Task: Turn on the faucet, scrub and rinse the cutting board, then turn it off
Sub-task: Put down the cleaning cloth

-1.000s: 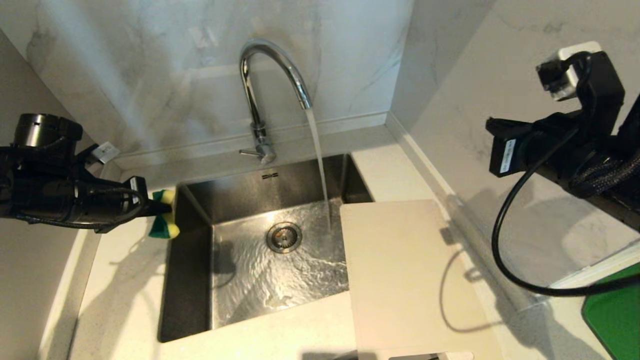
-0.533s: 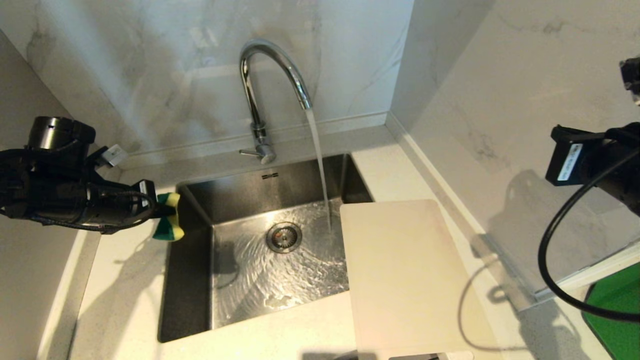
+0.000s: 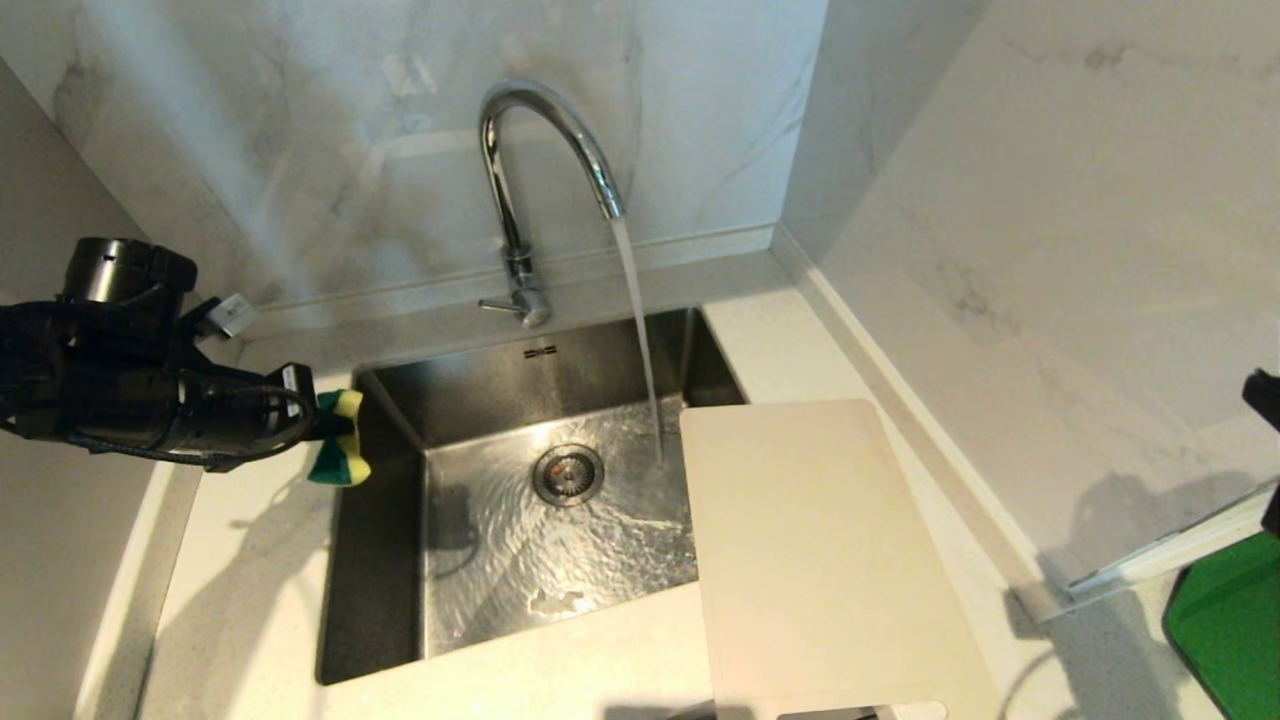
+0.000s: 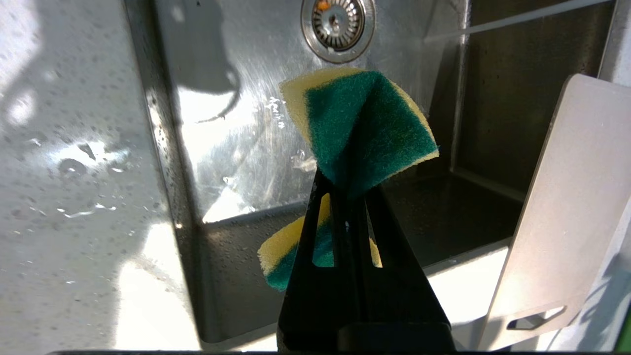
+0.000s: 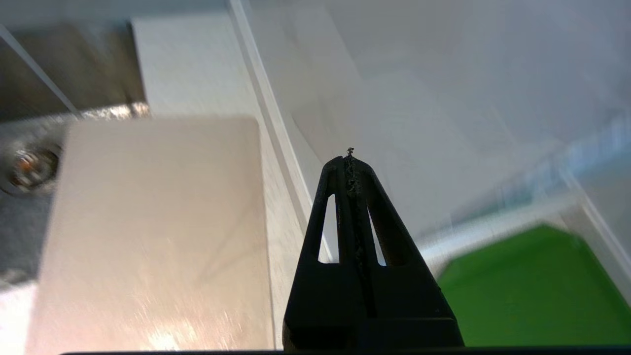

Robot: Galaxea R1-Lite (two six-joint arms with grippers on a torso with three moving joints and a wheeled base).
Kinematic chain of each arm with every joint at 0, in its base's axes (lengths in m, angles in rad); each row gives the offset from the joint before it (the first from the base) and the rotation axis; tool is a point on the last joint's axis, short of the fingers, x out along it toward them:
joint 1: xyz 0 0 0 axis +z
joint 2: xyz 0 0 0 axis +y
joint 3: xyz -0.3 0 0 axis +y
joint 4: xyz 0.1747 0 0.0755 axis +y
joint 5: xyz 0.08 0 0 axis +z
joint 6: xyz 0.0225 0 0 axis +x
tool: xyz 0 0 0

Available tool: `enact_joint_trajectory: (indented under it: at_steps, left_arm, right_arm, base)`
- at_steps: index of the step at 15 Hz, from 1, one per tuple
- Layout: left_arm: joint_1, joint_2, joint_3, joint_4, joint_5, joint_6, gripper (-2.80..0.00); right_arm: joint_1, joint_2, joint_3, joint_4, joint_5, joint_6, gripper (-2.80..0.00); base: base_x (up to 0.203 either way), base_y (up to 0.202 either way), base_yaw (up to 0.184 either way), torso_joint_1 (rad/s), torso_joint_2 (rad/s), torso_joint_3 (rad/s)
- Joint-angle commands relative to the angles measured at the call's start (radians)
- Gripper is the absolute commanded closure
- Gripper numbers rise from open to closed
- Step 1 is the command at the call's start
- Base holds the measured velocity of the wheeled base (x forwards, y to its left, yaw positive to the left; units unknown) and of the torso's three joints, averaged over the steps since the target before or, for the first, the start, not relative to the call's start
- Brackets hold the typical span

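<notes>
A: Left claw point(image 4: 347, 190)?

B: Pinched tight on a yellow-and-green sponge point(image 4: 362, 125). The sponge is squashed at the grip, fanned out past the fingertips, with another bit sticking out behind them. In the head view the left claw point(image 3: 330, 428) hangs over the left rim of the sink point(image 3: 385, 560), sponge point(image 3: 340, 450) right at that edge, not touching the steel as far as I can see.

A: Right claw?

B: The right claw point(image 5: 349, 160) has its fingers pressed together with nothing between them. Holds nothing, touches nothing. It hangs high in the air, far to the right of the cutting board point(image 5: 153, 231). Only a sliver of that arm shows at the head view's right edge.

A: Faucet?

B: The faucet point(image 3: 530, 170) stands behind the sink at the back rim and is running. The stream lands in the basin just right of the drain point(image 3: 568, 474), near the board's far left corner.

A: Board?

B: The cutting board point(image 3: 820, 560) lies flat across the sink's right rim, its left edge overhanging the basin, the rest on the table point(image 3: 250, 590). The slot handle is at the near end. There's a green thing point(image 3: 1225, 625) on the table well to the right of the sink.
</notes>
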Motion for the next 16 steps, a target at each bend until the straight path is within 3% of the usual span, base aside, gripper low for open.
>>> enact_joint_trajectory:
  at_steps: [1, 5, 9, 13, 16]
  left_arm:
    - [-0.006, 0.02, 0.003, 0.0, -0.002, -0.02, 0.0]
    - [-0.015, 0.02, -0.005, -0.007, -0.007, -0.022, 0.0]
    - [-0.03, 0.022, -0.002, -0.012, -0.01, -0.026, 0.0]
    - [-0.029, 0.024, 0.001, -0.013, -0.012, -0.024, 0.0]
    - [-0.05, 0.021, 0.016, -0.014, -0.021, -0.029, 0.0]
  right_arm:
    - [-0.001, -0.125, 0.108, 0.0, -0.047, -0.002, 0.0]
    - [-0.003, -0.2, 0.238, 0.001, -0.247, -0.011, 0.0]
    - [-0.1, -0.303, 0.33, -0.003, -0.279, -0.034, 0.0]
    - [-0.137, -0.484, 0.486, -0.001, -0.247, -0.066, 0.0]
    - [-0.145, -0.601, 0.599, 0.024, -0.022, -0.069, 0.0]
  base:
    - [0.0, 0.0, 0.0, 0.0, 0.0, 0.0]
    - [0.0, 0.0, 0.0, 0.0, 0.0, 0.0]
    - [0.0, 0.0, 0.0, 0.0, 0.0, 0.0]
    - [0.0, 0.0, 0.0, 0.0, 0.0, 0.0]
    - [0.0, 0.0, 0.0, 0.0, 0.0, 0.0]
